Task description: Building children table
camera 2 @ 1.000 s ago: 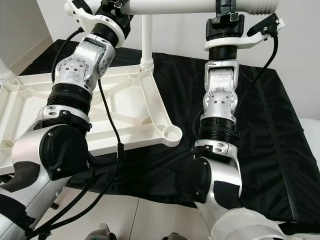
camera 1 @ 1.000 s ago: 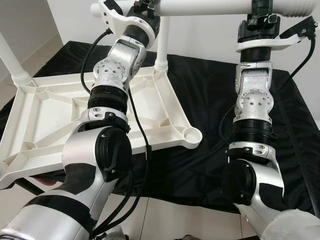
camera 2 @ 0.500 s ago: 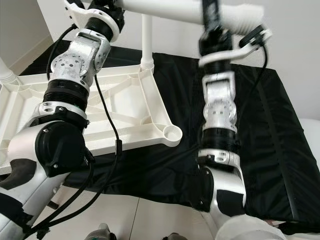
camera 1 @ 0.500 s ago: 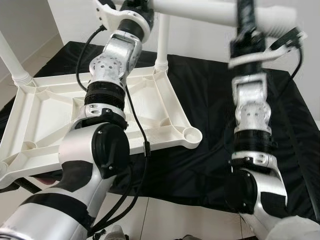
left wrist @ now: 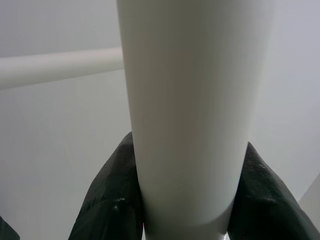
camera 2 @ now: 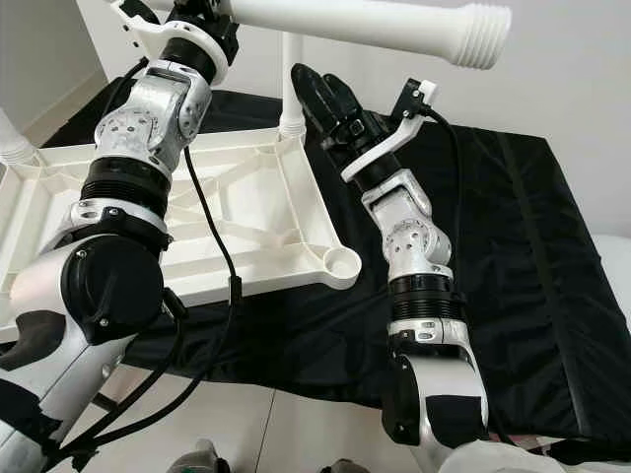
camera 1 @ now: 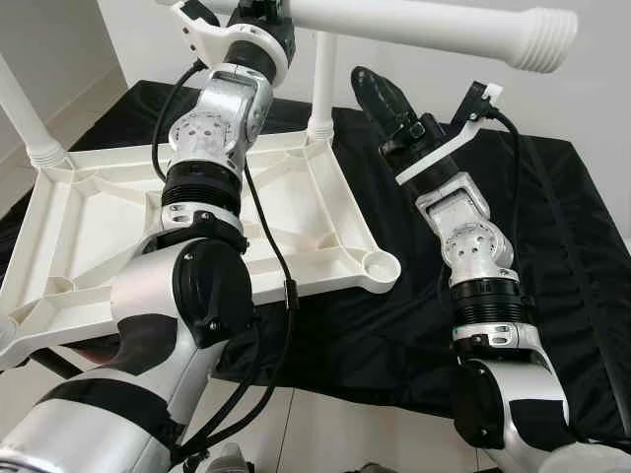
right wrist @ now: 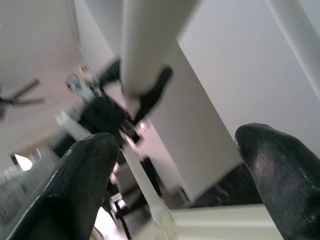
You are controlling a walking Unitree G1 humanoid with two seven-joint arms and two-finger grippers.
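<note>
A second earlier both tools had gripped the loose white table leg (camera 1: 434, 25) high across the top of the view. By now the right tool (camera 2: 317, 91) had let go and dropped away, its fingers spread with nothing between them, pointing up toward the upturned table frame (camera 1: 118, 246). The left tool (left wrist: 177, 200) alone stayed clamped round the leg, its arm stretched up and forward, wrist raised. The frame lay on the black-covered tabletop (camera 1: 552, 227) with two legs already standing and its near corner socket (camera 1: 380, 264) bare. The hand-over probably freed the right arm to steady the frame while the leg went in.
</note>
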